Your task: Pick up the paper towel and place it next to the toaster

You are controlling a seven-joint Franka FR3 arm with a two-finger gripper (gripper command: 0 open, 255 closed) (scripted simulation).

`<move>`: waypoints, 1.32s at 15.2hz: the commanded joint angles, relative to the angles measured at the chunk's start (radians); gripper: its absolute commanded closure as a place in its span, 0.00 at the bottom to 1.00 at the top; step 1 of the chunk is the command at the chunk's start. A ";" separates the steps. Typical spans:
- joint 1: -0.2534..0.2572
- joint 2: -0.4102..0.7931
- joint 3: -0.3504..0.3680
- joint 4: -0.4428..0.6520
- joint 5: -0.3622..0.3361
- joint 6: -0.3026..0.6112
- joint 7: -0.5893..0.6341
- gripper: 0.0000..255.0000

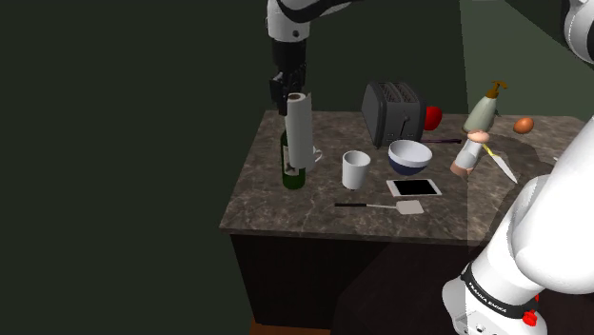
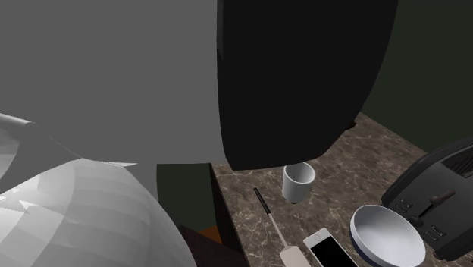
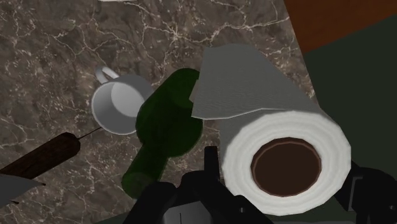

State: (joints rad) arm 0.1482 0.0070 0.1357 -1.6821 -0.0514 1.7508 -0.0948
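Paper towel roll [image 1: 299, 128]: upright in the air above the desk [image 1: 314, 214], just beside the green bottle [image 1: 293, 169].
Hand [image 1: 287, 100]: at the roll's top, holding it.
Risk: my lift may topple the bottle.

The bench [image 1: 286, 205] has a dark brown, white-veined stone top over a dark cabinet base. Toward the shoulder view's left stands 1 green wine bottle [image 1: 293, 173], with a white mug [image 3: 118, 102] just beside it. A paper towel roll [image 1: 299, 128] is upright against the bottle; its base is clear of the top. Nearer the middle sit a white handleless cup [image 1: 356, 169] and a bowl [image 1: 409, 156], dark blue outside. Behind them is a dark 2-slot toaster [image 1: 390, 109], with a red round object [image 1: 434, 117] beside it. In front of the bowl lie a white-edged phone [image 1: 413, 187], screen up, and a black-handled spatula [image 1: 381, 205]. Toward the right are a pump bottle [image 1: 481, 109], a brown egg-shaped object [image 1: 524, 125] and a knife [image 1: 500, 164] lying flat.
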 commanded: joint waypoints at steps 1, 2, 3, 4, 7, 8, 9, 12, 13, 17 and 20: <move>0.000 0.004 0.000 0.032 0.000 -0.029 -0.001 1.00; 0.000 0.006 0.000 0.049 -0.001 -0.043 -0.002 1.00; 0.000 0.009 0.000 0.065 -0.001 -0.057 -0.002 1.00; 0.001 0.012 0.001 0.082 -0.001 -0.071 -0.002 1.00; 0.001 0.022 0.001 0.136 -0.002 -0.115 -0.003 1.00; 0.002 0.026 0.002 0.154 -0.003 -0.130 -0.004 1.00; 0.002 0.030 0.002 0.174 -0.004 -0.144 -0.004 1.00; 0.003 0.045 0.003 0.234 -0.006 -0.190 -0.004 1.00; 0.004 0.050 0.003 0.255 -0.007 -0.205 -0.004 1.00; 0.007 0.077 0.005 0.346 -0.011 -0.270 -0.005 1.00; 0.009 0.102 0.006 0.422 -0.015 -0.321 -0.005 1.00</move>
State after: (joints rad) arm 0.1559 0.0973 0.1410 -1.2925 -0.0645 1.4507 -0.1007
